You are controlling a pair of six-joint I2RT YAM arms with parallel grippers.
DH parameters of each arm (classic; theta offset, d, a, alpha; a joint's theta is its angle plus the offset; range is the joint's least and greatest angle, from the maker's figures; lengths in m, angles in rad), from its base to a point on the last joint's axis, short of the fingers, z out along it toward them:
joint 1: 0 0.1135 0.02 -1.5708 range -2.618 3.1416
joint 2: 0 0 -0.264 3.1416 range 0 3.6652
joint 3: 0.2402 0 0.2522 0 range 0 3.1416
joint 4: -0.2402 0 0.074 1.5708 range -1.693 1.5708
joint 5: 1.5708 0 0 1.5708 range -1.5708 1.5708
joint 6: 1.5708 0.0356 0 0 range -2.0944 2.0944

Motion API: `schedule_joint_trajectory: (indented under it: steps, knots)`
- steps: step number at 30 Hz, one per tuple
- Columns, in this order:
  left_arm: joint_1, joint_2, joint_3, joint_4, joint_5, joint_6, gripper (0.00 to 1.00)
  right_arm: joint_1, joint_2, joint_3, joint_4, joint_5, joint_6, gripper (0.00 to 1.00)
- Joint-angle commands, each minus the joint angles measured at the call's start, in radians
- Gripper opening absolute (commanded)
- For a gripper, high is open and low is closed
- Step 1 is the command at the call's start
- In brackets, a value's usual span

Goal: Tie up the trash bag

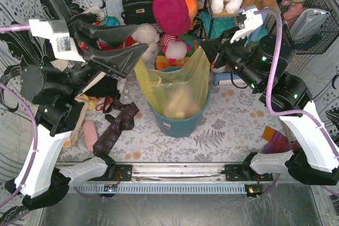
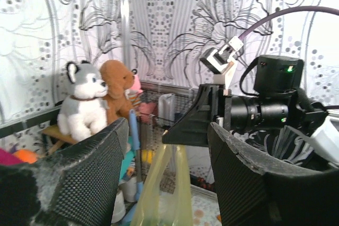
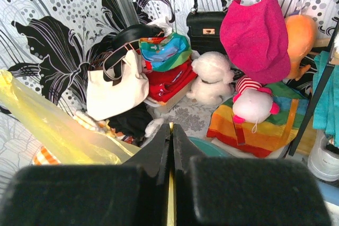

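We are seeing the trash bag (image 1: pixel 175 86) sitting in the teal bucket (image 1: pixel 180 123) mid-surface (image 1: pixel 228 125), with its yellow-green plastic standing up above the rim. The right hand (image 1: pixel 205 47) is pressing its jaws together on the bag's right upper corner. In the right wrist view a thin yellow strip is showing in the seam of the right hand (image 3: pixel 171 128), and the rest of the bag (image 3: pixel 53 125) is stretching off to the left.

The left hand (image 1: pixel 143 38) is hanging spread wide just above the bag's left corner; we cannot tell whether it is touching. In the left wrist view its jaws are standing apart, with the bag (image 2: pixel 164 194) rising between them toward the right hand (image 2: pixel 193 125).

For writing, a white label (image 1: pixel 167 125) is showing on the bucket's front, but its print is too small to read. A white sticker (image 1: pixel 61 43) on the left arm is also unreadable.

Behind the bucket, a cream tote (image 3: pixel 116 88), a black handbag (image 3: pixel 206 22) and a husky plush (image 2: pixel 85 104) are sitting.
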Motion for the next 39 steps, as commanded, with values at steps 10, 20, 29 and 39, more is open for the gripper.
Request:
schedule_joint_trajectory:
  steps: [10,20,29,39]
  knots:
    - [-0.163,0.202,0.087,0.03,0.032,-0.077,0.78,0.005,0.006,0.062,0.024,-0.016,0.036,0.0]
    - [-0.343,0.134,-0.22,0.24,-0.214,0.089,0.85,0.004,0.007,0.059,0.022,-0.021,0.045,0.0]
    - [-0.347,0.152,-0.41,0.518,-0.237,0.223,0.95,0.004,0.005,0.056,0.02,-0.039,0.053,0.0]
    - [-0.347,0.254,-0.376,0.656,-0.233,0.22,0.98,0.005,-0.008,0.038,0.02,-0.045,0.062,0.0]
